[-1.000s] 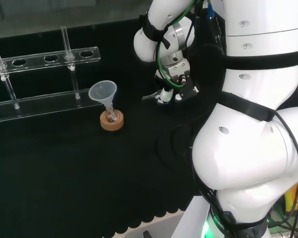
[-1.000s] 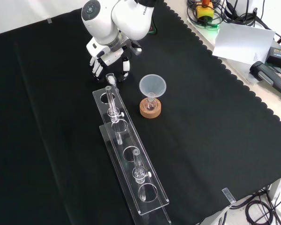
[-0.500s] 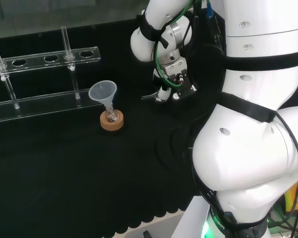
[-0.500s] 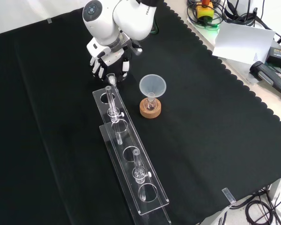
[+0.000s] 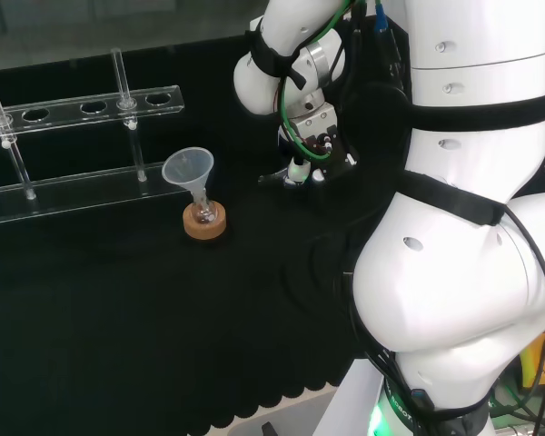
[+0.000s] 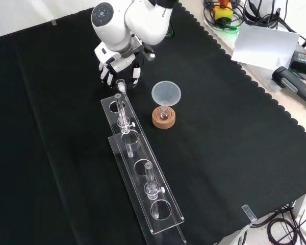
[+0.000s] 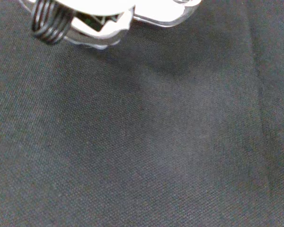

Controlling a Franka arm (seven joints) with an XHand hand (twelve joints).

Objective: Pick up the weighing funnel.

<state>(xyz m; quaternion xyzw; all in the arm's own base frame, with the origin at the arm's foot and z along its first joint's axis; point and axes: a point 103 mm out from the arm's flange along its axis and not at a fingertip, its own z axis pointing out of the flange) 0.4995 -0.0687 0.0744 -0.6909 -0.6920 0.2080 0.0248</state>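
The weighing funnel (image 5: 274,177), a small clear piece, lies on the black cloth; in the head view it pokes out to the left from under my hand (image 5: 307,154). The front view shows it (image 6: 121,84) just below my hand (image 6: 117,66), near the far end of the rack. My fingers (image 6: 107,76) and thumb hang down towards the cloth and stand apart, on either side of the piece. I cannot see them closed round it. A blurred white part of my hand (image 7: 94,14) sits above bare cloth in the wrist view.
The big funnel (image 5: 189,168) stands in a small flask on a cork ring (image 5: 204,222), left of my hand in the head view. A clear test-tube rack (image 6: 143,173) with tubes runs close by. Scalloped cloth edge (image 6: 275,109) and cables at the front view's right.
In the head view my hand has shifted a little to the left over the weighing funnel, which has hardly moved. The big funnel and rack are as before.
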